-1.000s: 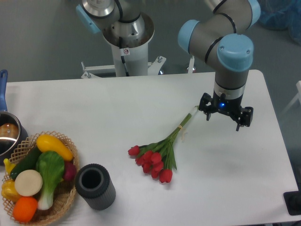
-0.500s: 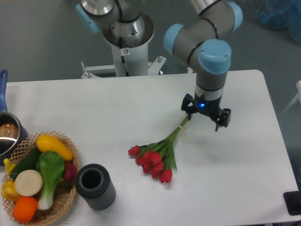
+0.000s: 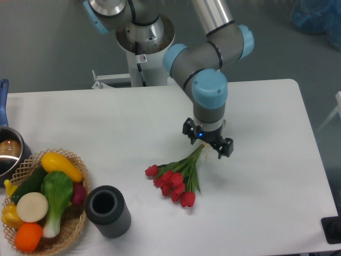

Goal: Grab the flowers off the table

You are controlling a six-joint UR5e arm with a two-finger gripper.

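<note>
Closest to me on the feed, a dark ribbed cylinder [image 3: 108, 211] stands upright on the table [image 3: 266, 213], hollow at the top. Just left of it I see a wicker basket [image 3: 74, 224] at the table's left edge, packed with toy produce: an orange, a pale round slice, a green leafy vegetable with a white stalk [image 3: 56, 197], and a yellow squash [image 3: 62, 166] lying across the top.

Right of the cylinder, toward the middle of the table, the flowers [image 3: 175, 181] lie flat. I see their red heads fanned toward me and to the left, and the green stems run up and to the right.

Over the upper end of those stems I have the gripper [image 3: 208, 140]. Its two fingers stand spread, one on either side of the stem line, and I see nothing pinched between them. The fingertips do not touch the stems; I cannot tell whether they touch the table.

Further back at the left edge, I see part of a metal pot [image 3: 9, 154] with a blue handle. Behind the table stands the arm's white base column [image 3: 145, 50].
</note>
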